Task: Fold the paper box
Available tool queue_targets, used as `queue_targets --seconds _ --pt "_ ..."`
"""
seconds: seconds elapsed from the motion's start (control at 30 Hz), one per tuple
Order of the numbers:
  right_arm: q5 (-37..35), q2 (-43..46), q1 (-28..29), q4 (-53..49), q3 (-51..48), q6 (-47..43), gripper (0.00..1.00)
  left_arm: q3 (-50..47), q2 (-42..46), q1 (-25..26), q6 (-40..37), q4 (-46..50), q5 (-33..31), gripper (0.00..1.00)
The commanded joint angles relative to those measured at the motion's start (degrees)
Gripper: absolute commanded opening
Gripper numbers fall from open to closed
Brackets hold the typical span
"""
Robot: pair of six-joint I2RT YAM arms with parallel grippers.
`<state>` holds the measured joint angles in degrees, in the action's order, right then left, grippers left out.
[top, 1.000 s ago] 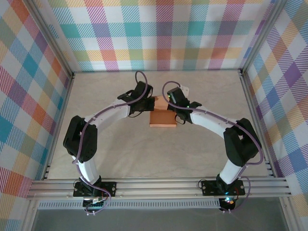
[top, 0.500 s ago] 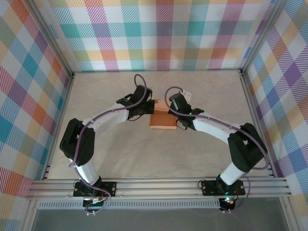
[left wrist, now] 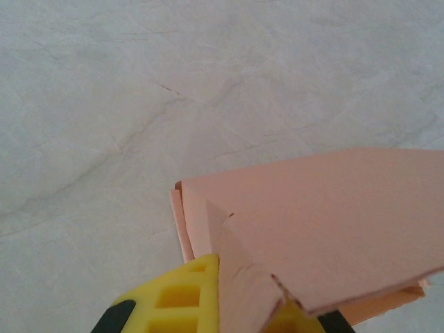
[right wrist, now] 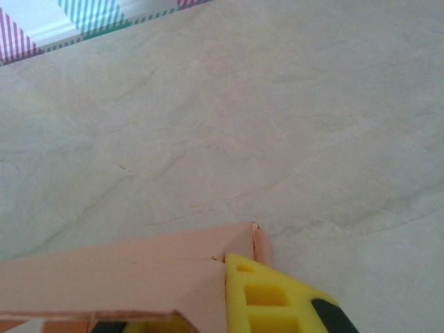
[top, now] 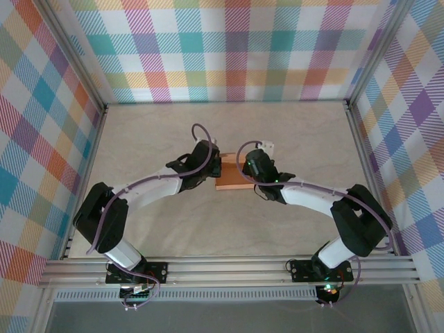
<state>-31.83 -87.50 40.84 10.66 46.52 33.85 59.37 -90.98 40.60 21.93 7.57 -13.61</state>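
Left pincer [left wrist: 239, 309]: closed hard on a corner flap of the paper box [left wrist: 326, 229]. The card runs between the yellow pads [left wrist: 177, 295], and the grip is close to a fold line.

Right pincer [right wrist: 201, 316]: also closed, on the wall at the opposite end. One yellow pad is outside the card. The other barely shows beneath it at the frame edge.

Box position: about mid-bench [top: 152, 132], spanning the gap between the two wrists, with its long salmon panel facing up. I cannot tell from the wrist views whether the base sits flat or is slightly lifted.

Judgement on the step: a side panel is being brought over along its scored line, with both ends held.

Notes for doing it well:
- Move both arms together at the same rate, since uneven travel will skew the crease.
- Rotate about the fold line and do not pull outward. Thin card tears at the slits.
- Keep the grips near the crease so the panel does not bow.
- Press the base down onto the bench before releasing either end.
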Motion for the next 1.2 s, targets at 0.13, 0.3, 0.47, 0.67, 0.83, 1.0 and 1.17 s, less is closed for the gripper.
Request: queue_targets --seconds 0.13,0.3,0.47,0.67,0.83,1.0,1.17 --pt "-1.05 2.29 1.02 8.93 -7.52 -3.20 0.00 -7.93 4.37 4.10 1.84 -9.59 -9.83 0.00" --pt "-0.80 2.88 1.70 13.01 -10.96 -5.86 0.01 -11.04 4.24 6.89 2.46 -13.80 -14.55 0.00" --pt "0.76 3.19 1.83 17.37 -14.39 -8.91 0.03 -13.28 3.72 9.20 3.15 -16.92 -18.81 0.00" --pt "1.45 3.02 1.86 18.81 -16.80 -11.97 0.07 -15.94 2.50 11.29 5.30 -19.13 -22.44 0.00" --pt "3.15 5.15 1.83 18.44 -17.06 -13.43 0.16 -16.14 1.77 12.18 6.00 -18.39 -23.82 0.00" --pt "5.75 9.45 1.87 17.57 -17.15 -15.40 0.50 -15.49 1.59 12.22 5.34 -17.08 -25.03 0.00" --pt "7.63 17.84 1.87 14.02 -18.88 -17.53 0.83 -15.40 1.17 12.31 5.26 -16.81 -25.50 0.00"
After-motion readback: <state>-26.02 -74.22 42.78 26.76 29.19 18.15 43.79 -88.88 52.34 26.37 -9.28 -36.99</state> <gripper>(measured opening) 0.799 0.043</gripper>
